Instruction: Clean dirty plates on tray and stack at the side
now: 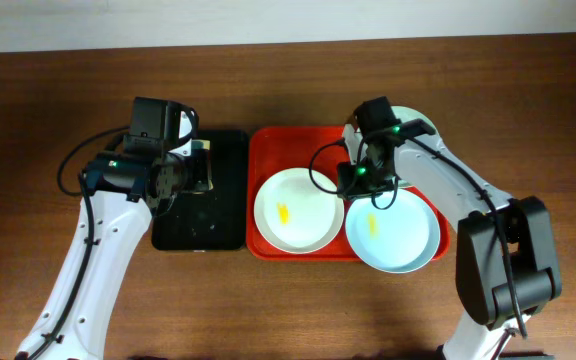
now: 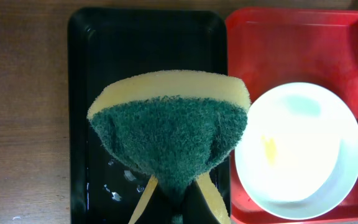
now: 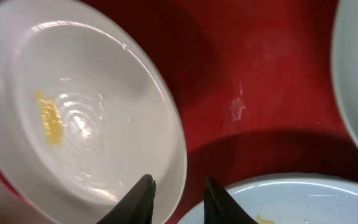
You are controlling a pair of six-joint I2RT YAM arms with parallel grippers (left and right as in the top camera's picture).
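While the right pincer [image 3: 179,182] stands narrow astride the rim of the white plate [image 3: 86,112] on the red tray [image 3: 253,81], not visibly clamped, a shallow bite could let it slip onto the pale blue plate [image 3: 278,199] just beside; the left pincer [image 2: 178,210] pinches the sponge [image 2: 173,130] above the black tray [image 2: 142,43]

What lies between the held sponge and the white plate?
Only the rims of the black tray and the red tray, seen in the left wrist view.
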